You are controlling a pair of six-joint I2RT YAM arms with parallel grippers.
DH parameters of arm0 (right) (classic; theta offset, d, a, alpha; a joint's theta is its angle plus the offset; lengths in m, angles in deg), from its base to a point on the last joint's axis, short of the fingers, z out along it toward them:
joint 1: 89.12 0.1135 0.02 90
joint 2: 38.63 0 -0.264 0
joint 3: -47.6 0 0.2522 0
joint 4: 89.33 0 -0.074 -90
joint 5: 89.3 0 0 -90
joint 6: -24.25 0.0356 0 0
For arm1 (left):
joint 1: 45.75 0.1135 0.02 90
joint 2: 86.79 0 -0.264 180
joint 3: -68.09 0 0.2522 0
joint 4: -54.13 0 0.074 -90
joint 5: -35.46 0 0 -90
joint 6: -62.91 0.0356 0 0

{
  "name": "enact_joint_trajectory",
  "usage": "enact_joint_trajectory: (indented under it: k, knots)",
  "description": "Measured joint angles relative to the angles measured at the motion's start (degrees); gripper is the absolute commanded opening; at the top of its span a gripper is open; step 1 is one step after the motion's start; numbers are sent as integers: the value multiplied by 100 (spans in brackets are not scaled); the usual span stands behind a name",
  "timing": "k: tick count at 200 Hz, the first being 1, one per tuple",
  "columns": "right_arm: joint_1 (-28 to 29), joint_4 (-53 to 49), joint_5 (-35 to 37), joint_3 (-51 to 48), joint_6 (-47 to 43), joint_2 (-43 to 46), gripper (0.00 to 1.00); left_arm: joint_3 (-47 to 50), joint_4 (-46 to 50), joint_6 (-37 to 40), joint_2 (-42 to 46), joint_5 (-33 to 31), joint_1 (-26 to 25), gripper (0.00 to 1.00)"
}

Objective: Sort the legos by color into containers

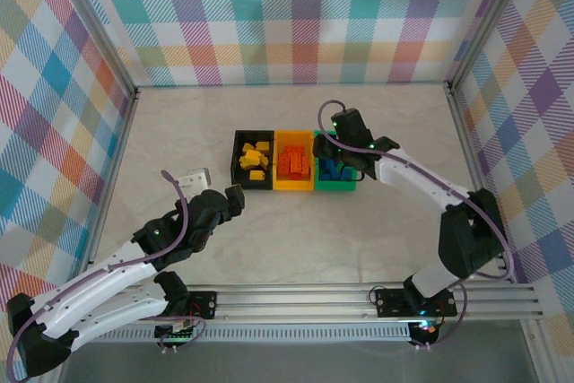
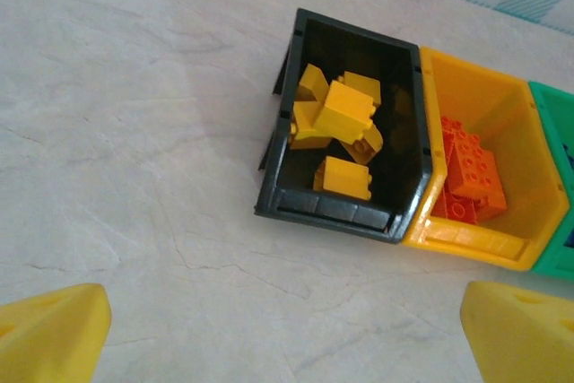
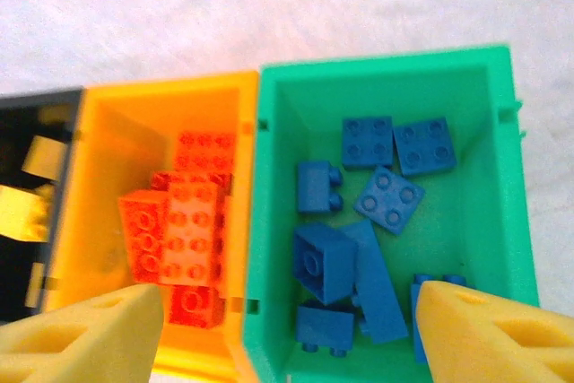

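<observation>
Here, the pale marbled table (image 1: 296,239) is carrying everything. The left arm (image 1: 117,275) is reaching in from 7 o'clock and the right arm (image 1: 430,190) from 4 o'clock. Three bins are sitting in a touching row near the table's middle: the black bin (image 2: 332,214) at the 9 o'clock end, the orange-yellow bin (image 3: 143,114) in the centre and the green bin (image 3: 386,58) at the 3 o'clock end.

The left gripper (image 2: 287,338) is hovering over bare table at 7 o'clock of the black bin, its fingers spread wide and gripping nothing. The right gripper (image 3: 287,334) is hanging above the green bin, its fingers parted to either side and nothing between them.

The legos are lying sorted: the yellow bricks (image 2: 345,114) are piling up in the black bin, the orange bricks (image 3: 184,230) are resting in the orange-yellow bin, and the blue bricks (image 3: 325,262) are lying scattered across the green bin's floor.
</observation>
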Motion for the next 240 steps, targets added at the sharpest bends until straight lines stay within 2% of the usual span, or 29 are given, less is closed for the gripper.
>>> enact_joint_trajectory:
  k: [10, 25, 46, 50, 89, 118, 135, 167, 193, 216, 240]
  knots:
    - [0, 101, 0, -164, -31, 319, 88, -2, -22, 24, -61, -160, 0, 100]
    - [4, 302, -2, -549, -31, 887, 90, -33, -61, 44, -256, -439, 13, 100]
    - [4, 546, 4, -1128, 13, 1499, 97, -203, -258, 186, -782, -807, 223, 100]
    - [4, 584, 20, -1220, 26, 1565, 100, -236, -343, 267, -905, -846, 323, 100]
    - [4, 645, 385, -1832, 271, 1816, 100, -345, -1766, 1338, -2006, -935, 1779, 100]
    - [4, 527, 955, -2138, 444, 2205, 100, -339, -2887, 2142, -2966, -555, 3084, 100]
    - [4, 431, 1340, -2194, 470, 2393, 100, -247, -3501, 2638, -3412, -278, 3552, 100]
    - [2, 417, 1827, -2413, 483, 2721, 100, -46, -4483, 3473, -4083, 372, 3755, 100]
    - [-63, 396, 2017, -2439, 466, 2767, 100, 203, -5362, 3825, -4579, 800, 3755, 100]
    - [-210, 608, 2114, -2594, 326, 2820, 100, 487, -5661, 3952, -4675, 1196, 3849, 100]
    - [-494, 1322, 2129, -3110, -323, 2900, 100, 1093, -6579, 3989, -4559, 1740, 4083, 100]
